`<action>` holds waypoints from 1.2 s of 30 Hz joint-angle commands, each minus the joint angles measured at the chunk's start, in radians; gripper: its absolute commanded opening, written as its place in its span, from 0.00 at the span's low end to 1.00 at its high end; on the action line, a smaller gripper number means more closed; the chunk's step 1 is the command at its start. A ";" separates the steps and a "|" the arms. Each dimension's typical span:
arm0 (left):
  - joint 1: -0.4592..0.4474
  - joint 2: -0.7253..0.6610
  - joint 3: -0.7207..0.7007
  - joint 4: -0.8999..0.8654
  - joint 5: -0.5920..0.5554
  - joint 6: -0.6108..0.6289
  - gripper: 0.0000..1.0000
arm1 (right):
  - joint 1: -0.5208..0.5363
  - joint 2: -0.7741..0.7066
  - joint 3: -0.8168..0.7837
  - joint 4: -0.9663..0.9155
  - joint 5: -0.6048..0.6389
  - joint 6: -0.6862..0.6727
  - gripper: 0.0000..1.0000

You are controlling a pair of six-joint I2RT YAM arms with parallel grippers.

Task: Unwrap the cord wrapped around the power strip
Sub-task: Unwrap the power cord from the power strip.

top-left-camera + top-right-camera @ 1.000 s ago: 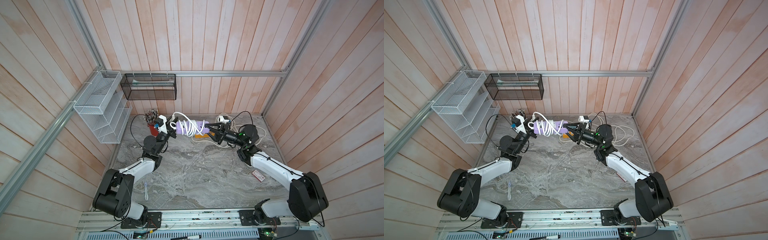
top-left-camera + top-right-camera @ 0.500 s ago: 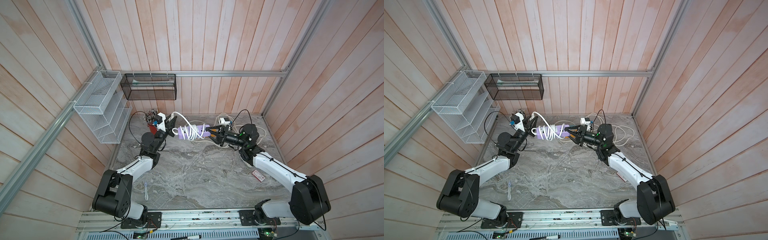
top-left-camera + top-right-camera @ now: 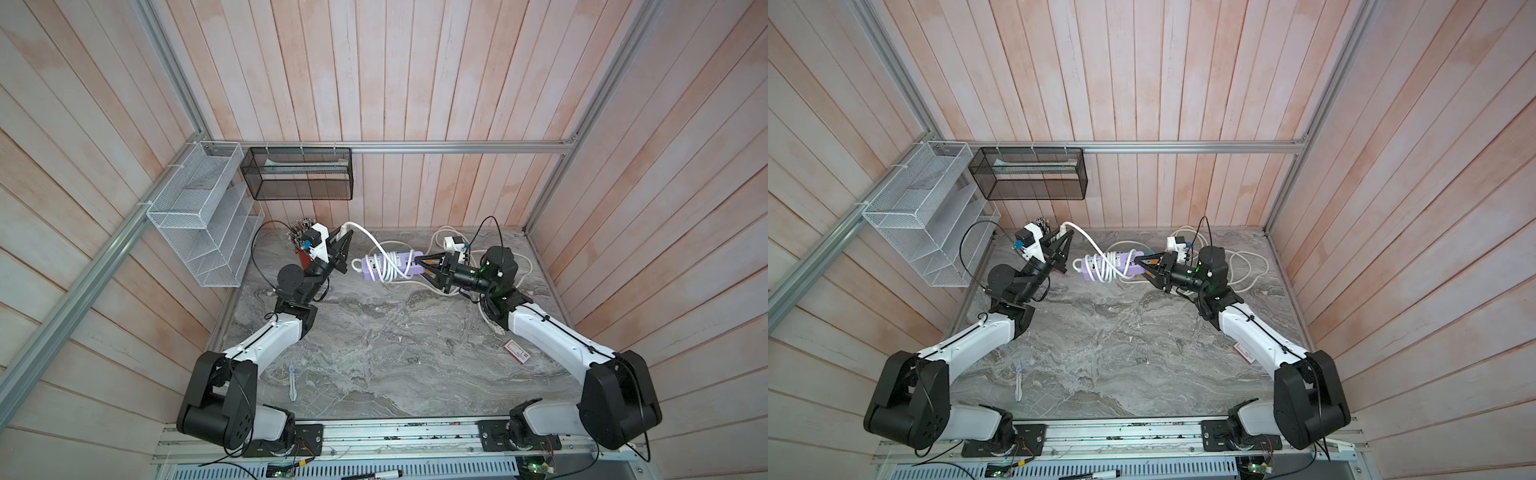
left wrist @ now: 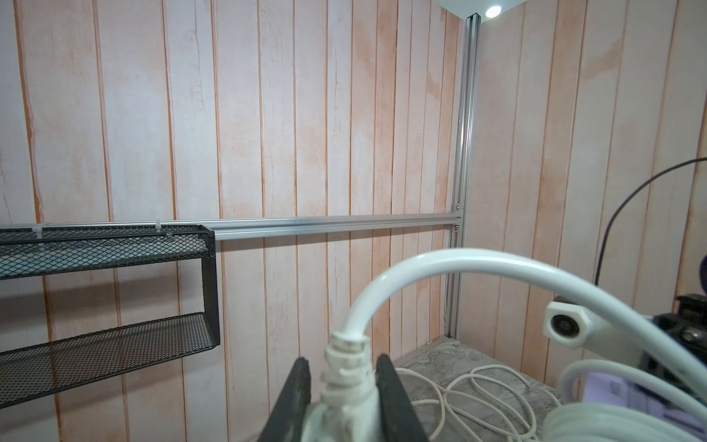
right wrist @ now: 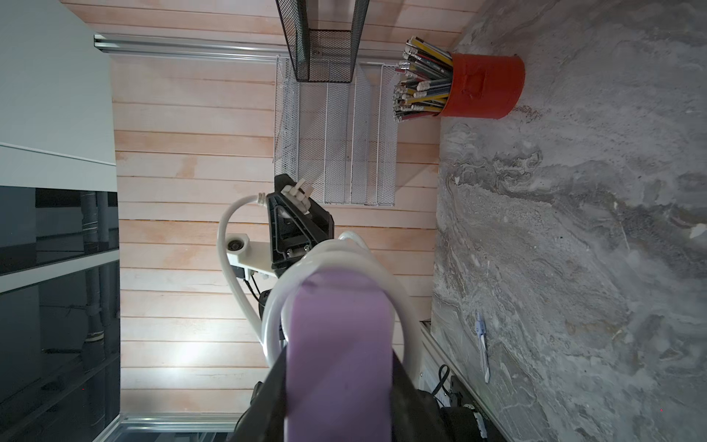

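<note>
Power strip, lavender, sits at the back of the marble tabletop between the two arms, and appears held off the surface, roughly level. Right gripper has its jaws closed on the strip's right end; the right wrist view shows the black fingers pressed against both sides of the purple body. White cord makes several turns around the strip's middle in both top views. From the coils it rises in an arc to the left gripper. Left gripper is clamped narrow on the plug at the cord's end, with the cord bowing up and over from the strain relief. Left gripper is raised and near the strip's left end, not touching it. A thinner loose white cable lies in loops on the table behind the right arm. Red pencil cup stands in the back left corner. White mesh rack and black mesh basket hang on the walls. A small card lies near the right arm.
</note>
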 commanded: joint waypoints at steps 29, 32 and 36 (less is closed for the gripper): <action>-0.186 -0.155 -0.152 -0.049 -0.047 -0.062 0.22 | -0.041 0.149 0.053 0.292 0.118 0.035 0.23; -0.209 -0.157 -0.168 -0.049 -0.071 -0.057 0.22 | -0.054 0.148 0.063 0.305 0.116 0.043 0.23; -0.231 -0.152 -0.186 -0.044 -0.085 -0.062 0.22 | -0.069 0.146 0.085 0.311 0.117 0.047 0.23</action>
